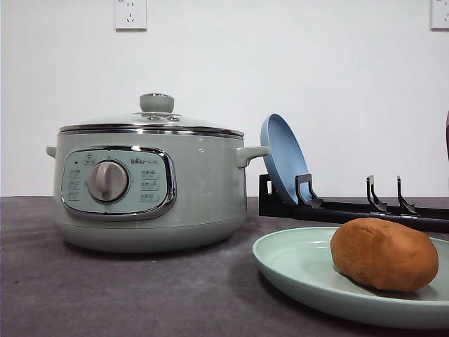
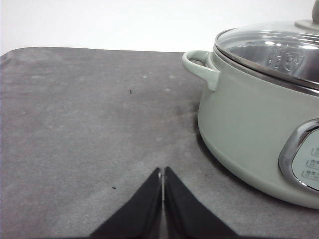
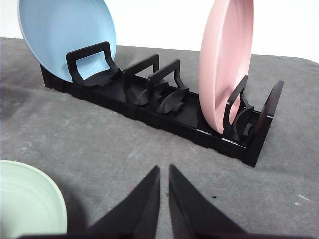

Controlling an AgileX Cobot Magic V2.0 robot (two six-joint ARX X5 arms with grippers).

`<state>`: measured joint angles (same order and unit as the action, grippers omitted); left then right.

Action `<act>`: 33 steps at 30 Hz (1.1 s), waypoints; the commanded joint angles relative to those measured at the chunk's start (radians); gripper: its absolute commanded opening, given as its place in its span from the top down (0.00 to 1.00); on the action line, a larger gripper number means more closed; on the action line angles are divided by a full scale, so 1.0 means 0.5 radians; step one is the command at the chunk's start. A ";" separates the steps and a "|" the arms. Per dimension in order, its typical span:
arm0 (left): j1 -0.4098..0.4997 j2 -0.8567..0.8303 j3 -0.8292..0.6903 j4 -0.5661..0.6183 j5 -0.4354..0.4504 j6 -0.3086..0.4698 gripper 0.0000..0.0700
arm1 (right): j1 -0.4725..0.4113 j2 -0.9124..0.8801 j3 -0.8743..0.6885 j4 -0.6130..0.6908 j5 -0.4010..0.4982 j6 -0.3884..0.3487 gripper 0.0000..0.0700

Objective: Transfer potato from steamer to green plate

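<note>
Two grippers, both idle over the grey table [image 1: 105, 295]. Steamer [image 1: 147, 182] sits left of centre, glass lid [image 1: 156, 118] on. Black dish rack [image 3: 164, 107] behind holds blue plate [image 3: 65, 35] and pink plate [image 3: 227, 59] upright. Green plate [image 1: 302, 270] lies flat at front right, with potato [image 1: 384, 254] resting on it, clear of the steamer. Left gripper [image 2: 163, 172]: fingers pressed together, empty, near steamer's side. Right gripper [image 3: 164, 172]: fingers nearly touching, empty, between green plate and rack.

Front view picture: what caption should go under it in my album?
Potato sits on the green plate beside the lidded steamer.
</note>
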<state>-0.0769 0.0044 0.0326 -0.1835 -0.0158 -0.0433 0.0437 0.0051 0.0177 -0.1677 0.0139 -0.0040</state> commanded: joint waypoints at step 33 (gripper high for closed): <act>-0.002 -0.002 -0.041 -0.013 0.010 0.009 1.00 | -0.004 -0.003 -0.013 0.022 0.005 -0.015 0.97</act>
<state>-0.0769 0.0044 0.0326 -0.1837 -0.0158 -0.0431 0.0437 0.0051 0.0177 -0.1677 0.0139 -0.0040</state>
